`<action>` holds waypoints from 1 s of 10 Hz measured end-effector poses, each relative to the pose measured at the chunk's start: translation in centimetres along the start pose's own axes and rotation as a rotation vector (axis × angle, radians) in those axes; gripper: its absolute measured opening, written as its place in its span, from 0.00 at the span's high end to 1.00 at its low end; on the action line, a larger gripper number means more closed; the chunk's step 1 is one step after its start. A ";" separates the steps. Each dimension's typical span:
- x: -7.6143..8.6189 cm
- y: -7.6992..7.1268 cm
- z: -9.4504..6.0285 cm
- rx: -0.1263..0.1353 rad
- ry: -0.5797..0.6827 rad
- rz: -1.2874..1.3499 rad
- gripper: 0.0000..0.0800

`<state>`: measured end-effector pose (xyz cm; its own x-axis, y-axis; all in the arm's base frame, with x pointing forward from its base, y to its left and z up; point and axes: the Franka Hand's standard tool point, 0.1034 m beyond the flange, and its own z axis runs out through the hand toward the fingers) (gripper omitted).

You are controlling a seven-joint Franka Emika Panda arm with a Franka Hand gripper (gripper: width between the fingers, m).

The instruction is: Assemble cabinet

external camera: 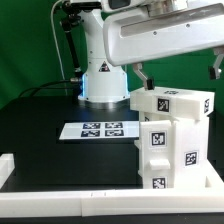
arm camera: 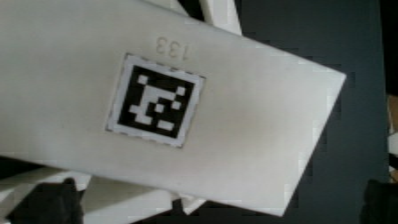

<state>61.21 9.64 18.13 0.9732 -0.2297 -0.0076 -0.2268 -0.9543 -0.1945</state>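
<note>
The gripper [external camera: 143,76] hangs at the cabinet's [external camera: 172,140] twelve o'clock, probably lining up; its fingers are open.

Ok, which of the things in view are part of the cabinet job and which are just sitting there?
Part of the job:
- cabinet, white, tagged faces, standing at the exterior view's right
- gripper, close above the cabinet's top; it is open

Just there:
- marker board, flat on the table
- white rail along the table's near edge
</note>
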 end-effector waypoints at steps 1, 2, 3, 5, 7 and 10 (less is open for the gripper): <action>0.0 0.1 0.0 0.000 0.002 -0.038 0.00; 0.1 0.2 0.0 0.000 0.002 -0.126 0.00; 0.1 0.2 0.0 0.000 0.002 -0.195 0.00; -0.2 0.1 0.2 -0.001 0.001 -0.394 0.00; -0.6 0.2 0.6 -0.001 -0.009 -0.550 0.00; -1.6 0.6 2.0 -0.014 -0.007 -0.767 0.00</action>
<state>59.64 9.81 16.09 0.8586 0.4986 0.1187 0.5115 -0.8486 -0.1354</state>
